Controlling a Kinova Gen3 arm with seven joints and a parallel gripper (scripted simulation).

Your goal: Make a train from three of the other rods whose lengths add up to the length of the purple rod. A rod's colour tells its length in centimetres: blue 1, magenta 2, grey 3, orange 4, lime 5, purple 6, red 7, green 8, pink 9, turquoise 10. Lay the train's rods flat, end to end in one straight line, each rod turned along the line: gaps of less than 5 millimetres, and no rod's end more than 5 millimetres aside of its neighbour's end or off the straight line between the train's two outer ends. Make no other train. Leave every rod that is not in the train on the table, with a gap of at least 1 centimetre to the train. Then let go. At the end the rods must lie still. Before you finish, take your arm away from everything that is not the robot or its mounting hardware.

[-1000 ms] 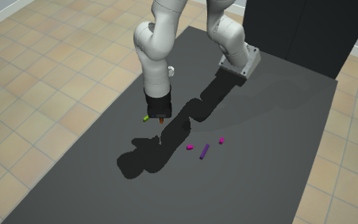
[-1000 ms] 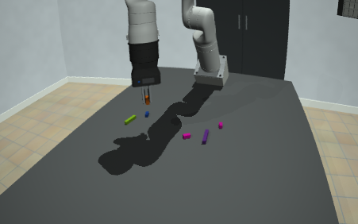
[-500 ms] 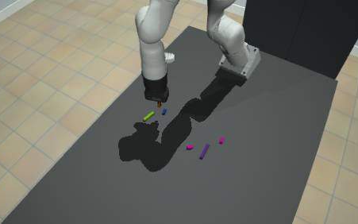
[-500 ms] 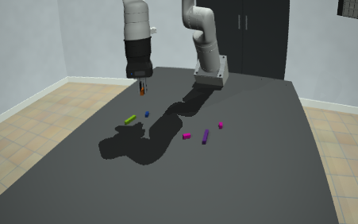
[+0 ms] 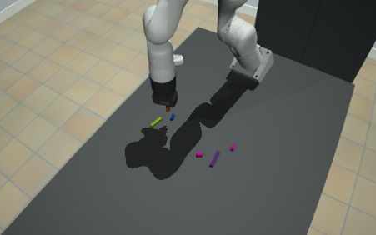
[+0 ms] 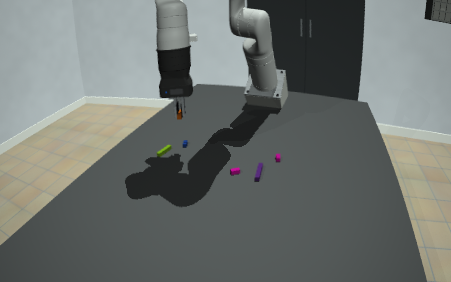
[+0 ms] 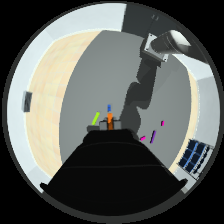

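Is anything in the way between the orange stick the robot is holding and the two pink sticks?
Nothing visible. The tool holds the orange stick high above the table. The two pink sticks lie off toward the purple stick, with only bare table and the arm's shadow between.

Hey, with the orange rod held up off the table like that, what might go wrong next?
1. The short orange rod lies level in the claw, pinched between the fingertips, but it may slip or land on end instead of flat.
2. The two small magenta rods lie close beside the long purple rod; placing there might nudge it.
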